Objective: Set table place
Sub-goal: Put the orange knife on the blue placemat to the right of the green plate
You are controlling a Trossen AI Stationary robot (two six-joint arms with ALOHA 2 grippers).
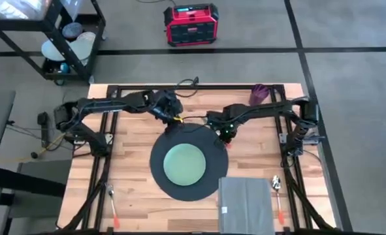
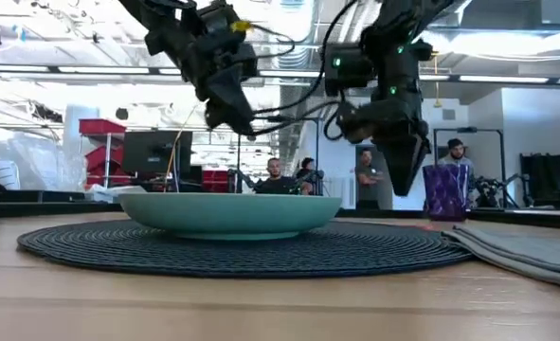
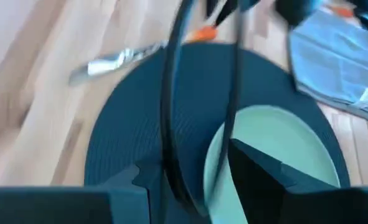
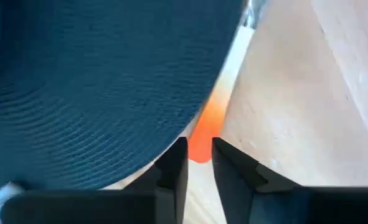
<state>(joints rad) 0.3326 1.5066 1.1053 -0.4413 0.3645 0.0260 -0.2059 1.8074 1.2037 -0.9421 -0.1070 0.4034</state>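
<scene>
The round dark placemat (image 1: 161, 181) lies mid-table on the light-wood table (image 1: 130, 150). The pale green plate (image 1: 185, 164) rests on its middle. My right gripper (image 1: 226, 136) hangs over the mat's far right rim, fingertips pointing down, clear of the table in the low view (image 2: 400, 189). Its fingers stand a narrow gap apart (image 4: 200, 148). Just past them an orange-handled utensil (image 4: 207, 127) lies beside the mat's edge, its silver end (image 3: 118, 59) on the wood. My left gripper (image 1: 173, 119) hovers open above the mat's far rim (image 3: 190, 162) with nothing between its fingers.
A folded grey napkin (image 1: 245, 203) lies near the front edge, right of the mat. A spoon (image 1: 277, 192) lies right of the napkin and a fork (image 1: 112, 205) lies near the left front. A purple cup (image 1: 260, 93) stands at the far edge. Black cables (image 3: 170, 106) hang between the arms.
</scene>
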